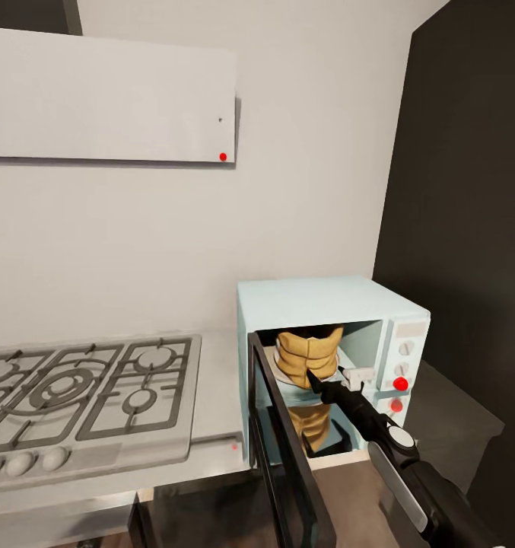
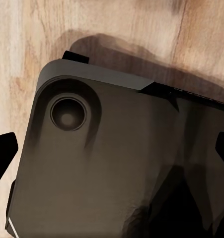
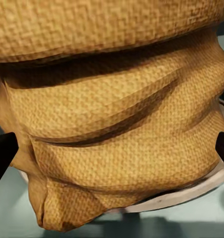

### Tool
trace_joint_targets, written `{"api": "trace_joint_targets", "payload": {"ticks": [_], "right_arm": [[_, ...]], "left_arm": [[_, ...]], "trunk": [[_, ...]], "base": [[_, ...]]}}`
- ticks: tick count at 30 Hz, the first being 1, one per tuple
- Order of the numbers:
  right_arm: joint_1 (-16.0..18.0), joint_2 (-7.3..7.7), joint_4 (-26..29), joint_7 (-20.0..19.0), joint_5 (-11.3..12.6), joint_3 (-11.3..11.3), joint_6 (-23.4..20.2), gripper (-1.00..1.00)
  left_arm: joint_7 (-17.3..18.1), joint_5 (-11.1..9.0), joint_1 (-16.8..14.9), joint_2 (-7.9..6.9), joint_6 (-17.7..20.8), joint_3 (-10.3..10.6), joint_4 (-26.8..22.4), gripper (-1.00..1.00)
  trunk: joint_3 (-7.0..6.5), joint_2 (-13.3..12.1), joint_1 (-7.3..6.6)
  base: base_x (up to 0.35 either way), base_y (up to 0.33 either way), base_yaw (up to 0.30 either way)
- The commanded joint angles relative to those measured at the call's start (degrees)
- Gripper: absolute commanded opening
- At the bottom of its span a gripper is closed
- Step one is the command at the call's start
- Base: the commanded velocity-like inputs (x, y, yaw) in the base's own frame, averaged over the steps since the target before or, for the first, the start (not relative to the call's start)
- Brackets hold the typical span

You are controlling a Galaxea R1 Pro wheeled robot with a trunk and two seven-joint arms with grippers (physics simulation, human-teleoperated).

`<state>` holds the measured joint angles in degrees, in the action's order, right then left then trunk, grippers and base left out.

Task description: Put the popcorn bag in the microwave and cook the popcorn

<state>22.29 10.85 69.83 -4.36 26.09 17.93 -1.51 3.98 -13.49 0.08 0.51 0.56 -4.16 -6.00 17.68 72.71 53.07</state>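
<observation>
The pale blue microwave [image 1: 318, 301] stands on the countertop [image 1: 215, 396] with its black-framed door [image 1: 284, 457] swung wide open toward me. The tan popcorn bag [image 1: 306, 350] stands upright inside on a white plate [image 3: 191, 196]. My right gripper [image 1: 318, 380] reaches into the cavity, right up against the bag's lower front. In the right wrist view the wrinkled popcorn bag [image 3: 112, 124] sits very close, and the right gripper [image 3: 112, 153] is open with its fingertips spread at either side. The left gripper [image 2: 112, 153] is open over the robot's dark base. The popcorn bag is visible.
A steel gas hob [image 1: 82, 396] lies to the left of the microwave, under a flat white hood [image 1: 105, 99]. A tall dark cabinet [image 1: 462, 190] rises close on the right. The open door juts out past the counter's front edge. Wooden floor [image 2: 22, 44] lies below the left arm.
</observation>
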Motion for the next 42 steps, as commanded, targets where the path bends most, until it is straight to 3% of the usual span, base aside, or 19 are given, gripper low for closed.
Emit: {"api": "trace_joint_targets", "payload": {"ticks": [1, 7, 12, 16, 21, 31, 38, 42], "right_arm": [[0.0, 0.05, 0.1, -0.4, 0.6, 0.1, -0.2, 1.00], [0.0, 0.05, 0.0, -4.7, 0.6, 0.1, -0.2, 1.00], [0.0, 0.05, -0.2, -11.5, 0.4, 0.0, -0.2, 1.00], [0.0, -0.09, -0.2, -12.2, 0.4, -0.1, -0.2, 1.00], [0.1, -1.46, -0.4, -12.3, 0.3, -0.2, -0.2, 1.00], [0.0, -1.58, -0.6, -11.6, 0.6, -0.6, 0.0, 1.00], [0.0, -0.71, 1.2, -11.4, -0.1, -8.4, -1.2, 1.00], [0.0, -1.02, 3.6, -11.4, -5.4, -9.4, -3.7, 1.00]], "left_arm": [[0.2, -0.2, 0.0, 0.02, 0.1, -0.4, -0.1, 1.00], [0.2, -0.2, 0.0, 0.02, 0.1, -0.4, -0.1, 1.00], [0.2, -0.2, 0.0, 0.02, 0.1, -0.4, -0.1, 1.00], [0.2, -0.2, 0.0, -0.06, 0.1, -0.4, -0.1, 1.00], [0.2, -0.2, 0.0, -0.07, 0.1, -0.4, -0.1, 1.00], [0.2, -0.2, 0.0, 0.02, 0.1, -0.4, -0.1, 1.00], [0.2, -0.2, 0.0, 0.02, 0.1, -0.4, -0.1, 1.00], [0.2, -0.2, 0.0, 0.02, 0.1, -0.4, -0.1, 1.00]], "trunk": [[0.06, 0.0, 0.00], [0.06, 0.0, 0.00], [0.06, 0.0, 0.00], [0.06, 0.0, 0.00], [0.06, 0.0, 0.00], [0.06, 0.0, 0.00], [0.06, 0.0, 0.00], [0.06, 0.0, 0.00]], "base": [[0.000, 0.000, 0.000], [0.000, 0.000, 0.000], [0.000, 0.000, 0.000], [0.000, 0.000, 0.000], [0.000, 0.000, 0.000], [0.000, 0.000, 0.000], [0.000, 0.000, 0.000], [0.000, 0.000, 0.000]]}}
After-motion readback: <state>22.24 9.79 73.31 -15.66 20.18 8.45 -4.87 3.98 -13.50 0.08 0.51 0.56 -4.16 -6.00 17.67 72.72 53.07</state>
